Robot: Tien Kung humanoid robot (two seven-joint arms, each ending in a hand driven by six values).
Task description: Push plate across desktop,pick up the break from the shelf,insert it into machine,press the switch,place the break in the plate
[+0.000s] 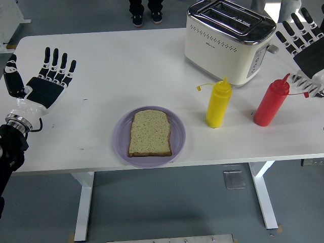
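A slice of bread (150, 133) lies flat on a purple plate (178, 132) near the table's front edge. The cream toaster (226, 42) stands at the back right with both slots empty, its lever (273, 49) on the right end. My left hand (44, 81) hovers over the table's left side, palm up, fingers spread and holding nothing. At the right edge my right hand (302, 43) is raised beside the toaster's lever end, fingers spread, empty. Below it stands a white wire rack (309, 83), partly cut off by the frame.
A yellow squeeze bottle (218, 103) and a red squeeze bottle (271, 103) stand in front of the toaster, right of the plate. A person's feet (147, 12) show beyond the far edge of the table.
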